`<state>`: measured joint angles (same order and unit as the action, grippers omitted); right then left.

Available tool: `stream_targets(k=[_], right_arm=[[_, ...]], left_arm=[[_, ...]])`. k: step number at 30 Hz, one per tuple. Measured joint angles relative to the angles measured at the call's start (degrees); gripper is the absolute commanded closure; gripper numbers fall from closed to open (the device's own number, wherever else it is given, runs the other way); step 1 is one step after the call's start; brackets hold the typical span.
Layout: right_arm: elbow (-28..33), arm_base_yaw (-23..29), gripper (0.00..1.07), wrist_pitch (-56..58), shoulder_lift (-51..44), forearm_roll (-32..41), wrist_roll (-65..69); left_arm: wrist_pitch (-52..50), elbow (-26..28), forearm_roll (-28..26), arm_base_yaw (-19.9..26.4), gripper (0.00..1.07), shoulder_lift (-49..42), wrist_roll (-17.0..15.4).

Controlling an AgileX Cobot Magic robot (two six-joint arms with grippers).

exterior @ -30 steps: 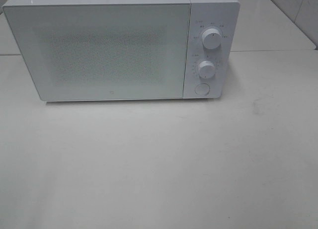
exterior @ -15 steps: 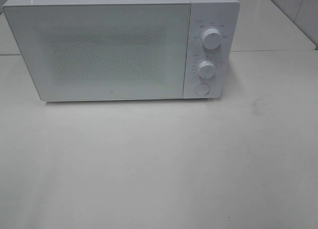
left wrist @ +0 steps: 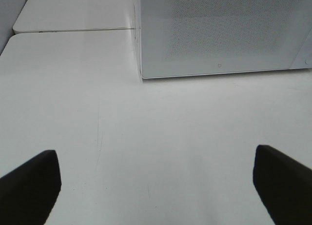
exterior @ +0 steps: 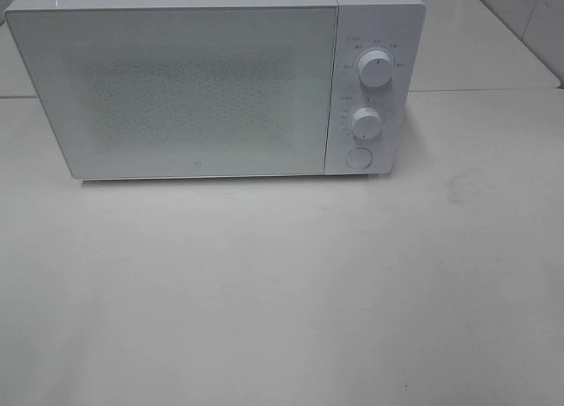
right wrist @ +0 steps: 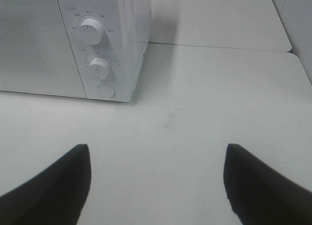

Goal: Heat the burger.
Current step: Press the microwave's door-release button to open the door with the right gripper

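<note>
A white table (exterior: 282,291) carried a single white microwave oven (exterior: 203,80), which stood at the far side with its door shut and its base flat on the surface. A seam (exterior: 485,91) ran across the tabletop level with the oven, where two slabs met. A faint grey smudge (exterior: 456,190) marked the surface to the oven's right.
</note>
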<state>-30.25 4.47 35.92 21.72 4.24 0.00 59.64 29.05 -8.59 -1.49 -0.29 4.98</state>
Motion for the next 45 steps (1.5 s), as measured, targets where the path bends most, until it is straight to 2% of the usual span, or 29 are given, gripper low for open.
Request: stream_targets(k=[2,8,24,32,33,35,37,45], right_arm=[[0.0,0.0,0.35,-3.27,5.33,0.0,0.0],[0.0,0.0,0.35,-8.94,12.89,0.0,0.0],[0.23,0.0,0.35,-21.31,29.51,0.0,0.0],[6.88,0.0,0.35,-39.02,35.12,0.0,0.0],[8.94,0.0,0.35,-44.63,36.44,0.0,0.0],[9.68,0.0,0.35,-46.93,37.18,0.0,0.0],[12.15,0.0,0.35,-55.23,39.36,0.0,0.0],[15.81,0.0,0.35,-70.82,47.5,2.64,0.0]], left_arm=[[0.0,0.0,0.0,0.0,0.06,0.0,0.0],[0.0,0.0,0.0,0.0,0.06,0.0,0.0],[0.0,0.0,0.0,0.0,0.06,0.0,0.0],[0.0,0.0,0.0,0.0,0.06,0.0,0.0],[0.0,0.0,0.0,0.0,0.06,0.0,0.0],[0.0,0.0,0.0,0.0,0.06,0.0,0.0],[0.0,0.0,0.0,0.0,0.06,0.0,0.0],[0.0,0.0,0.0,0.0,0.06,0.0,0.0]])
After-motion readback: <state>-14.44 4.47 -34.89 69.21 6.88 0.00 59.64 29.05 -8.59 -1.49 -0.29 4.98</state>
